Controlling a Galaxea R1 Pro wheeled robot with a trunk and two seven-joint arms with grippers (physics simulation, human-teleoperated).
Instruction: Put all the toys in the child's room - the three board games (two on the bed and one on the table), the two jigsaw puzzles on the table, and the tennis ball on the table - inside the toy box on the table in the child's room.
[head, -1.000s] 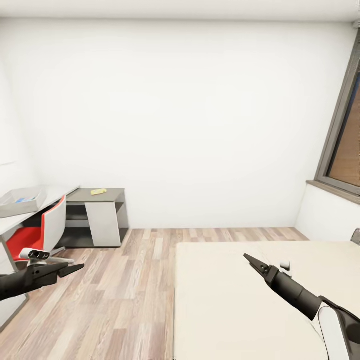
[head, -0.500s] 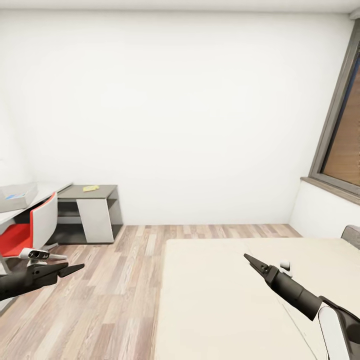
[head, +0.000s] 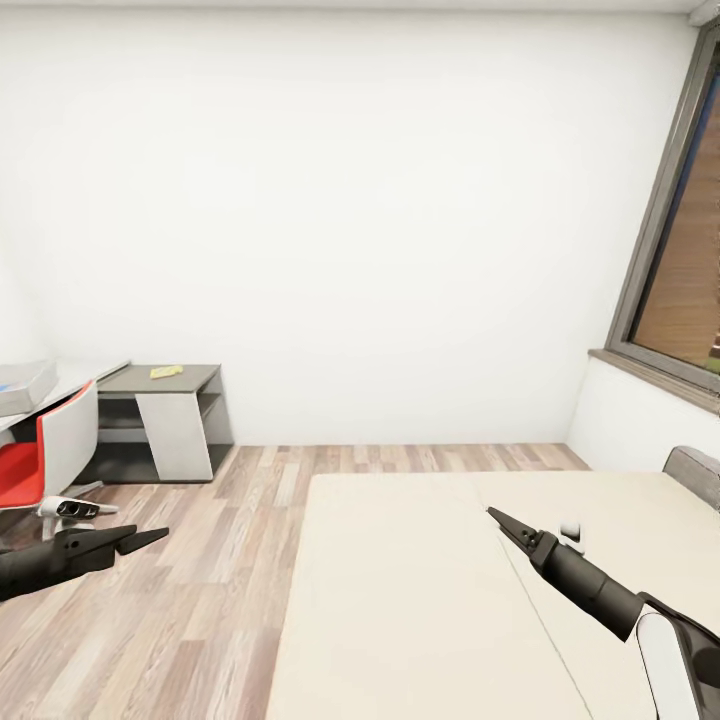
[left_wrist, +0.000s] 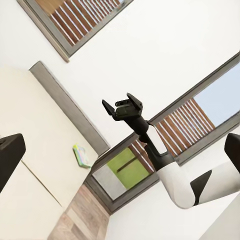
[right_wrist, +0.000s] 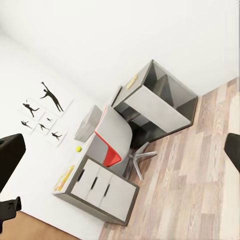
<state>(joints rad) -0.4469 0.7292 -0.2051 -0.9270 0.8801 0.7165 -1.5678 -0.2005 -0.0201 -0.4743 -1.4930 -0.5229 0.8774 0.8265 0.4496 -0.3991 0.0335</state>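
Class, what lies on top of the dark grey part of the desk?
A flat yellow slab lies on the dark desk. Its pattern is too small to read.

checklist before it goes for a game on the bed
1. left tool open and empty: ok
2. right tool open and empty: ok
3. a board game found on the bed, near the headboard: ok
4. second bed game found: cannot tell
5. toy box on the table, top open: ok
6. game within reach from this stance: cannot tell; it may need to move closer to the headboard
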